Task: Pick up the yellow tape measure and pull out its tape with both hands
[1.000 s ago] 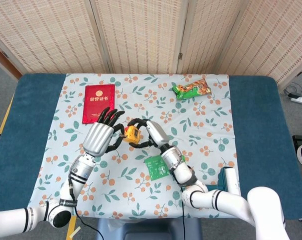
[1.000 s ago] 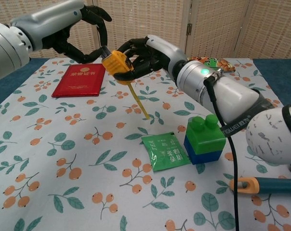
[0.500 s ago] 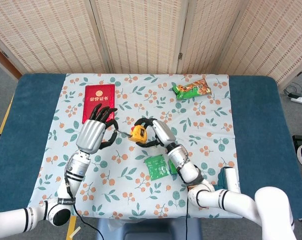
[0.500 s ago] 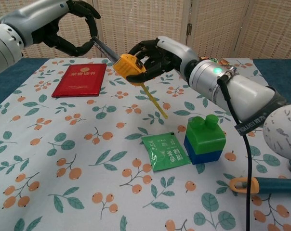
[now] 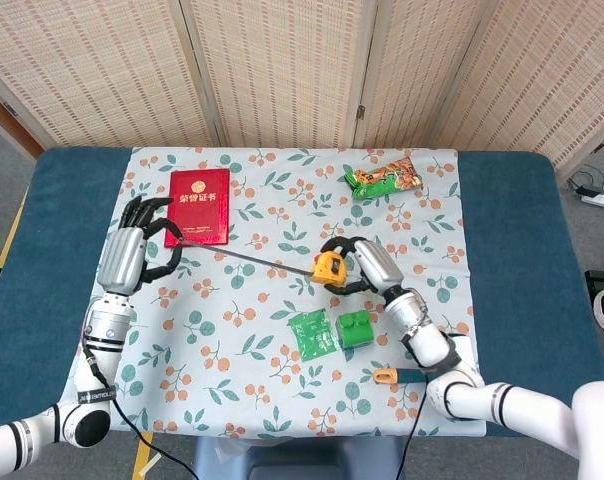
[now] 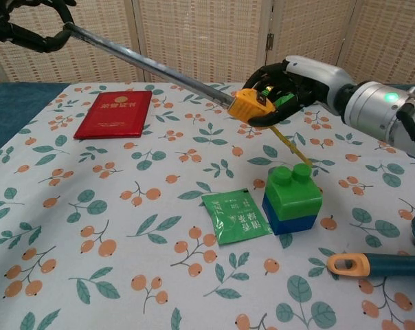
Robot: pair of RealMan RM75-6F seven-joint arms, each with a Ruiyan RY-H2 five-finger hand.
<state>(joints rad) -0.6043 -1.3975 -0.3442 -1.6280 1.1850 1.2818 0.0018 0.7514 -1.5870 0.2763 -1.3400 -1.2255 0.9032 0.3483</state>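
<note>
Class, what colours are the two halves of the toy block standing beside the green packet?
Toy block: green above, blue below; clearest in chest view.

The yellow tape measure (image 5: 329, 267) is hanging above the table, its case gripped in the right hand (image 5: 367, 265). Its tape (image 5: 247, 255) is stretching out straight and taut to the left hand (image 5: 132, 252), which is pinching the end, and a thin yellow strap (image 6: 294, 149) is dangling below the case.

Head view looks steeply down from high; chest view low, near, sharing the table (image 5: 502, 250).
</note>
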